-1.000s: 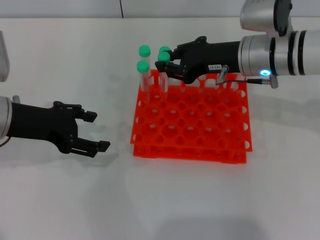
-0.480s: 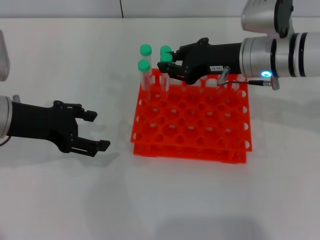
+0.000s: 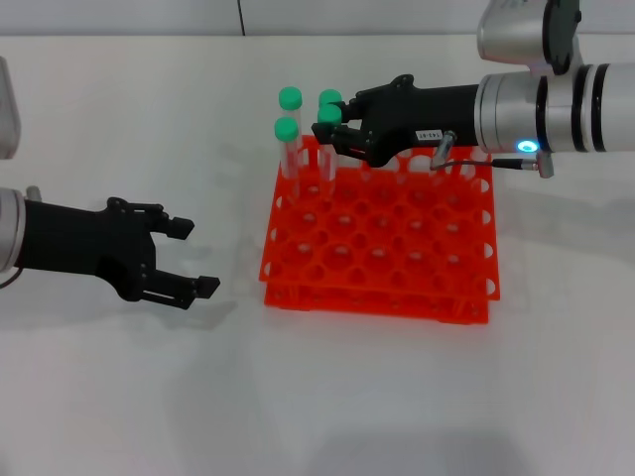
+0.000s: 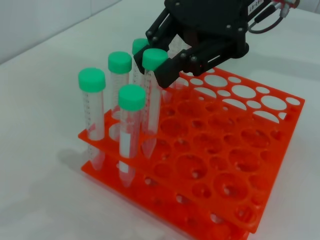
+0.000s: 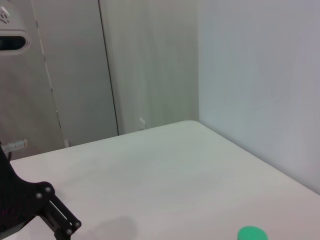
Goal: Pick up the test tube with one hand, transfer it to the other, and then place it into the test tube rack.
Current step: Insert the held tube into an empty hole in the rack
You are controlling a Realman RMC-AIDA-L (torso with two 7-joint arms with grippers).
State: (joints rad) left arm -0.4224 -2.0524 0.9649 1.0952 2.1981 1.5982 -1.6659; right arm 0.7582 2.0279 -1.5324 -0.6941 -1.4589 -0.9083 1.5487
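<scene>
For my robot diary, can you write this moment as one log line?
right end effector: holding green-capped clear plastic tube in orange-red plastic rack | left end effector: open, idle

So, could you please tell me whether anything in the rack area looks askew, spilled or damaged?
Nothing stands out. The capped tubes stand roughly upright in the test tube rack, the right gripper holds the test tube at a far-left hole, and the left gripper waits open beside it.

The right gripper [image 3: 332,132] was closed on the test tube [image 3: 325,139] above the far left corner of the test tube rack [image 3: 380,238], while the left gripper [image 3: 192,258] (fingers spread) hovered left of it.
</scene>
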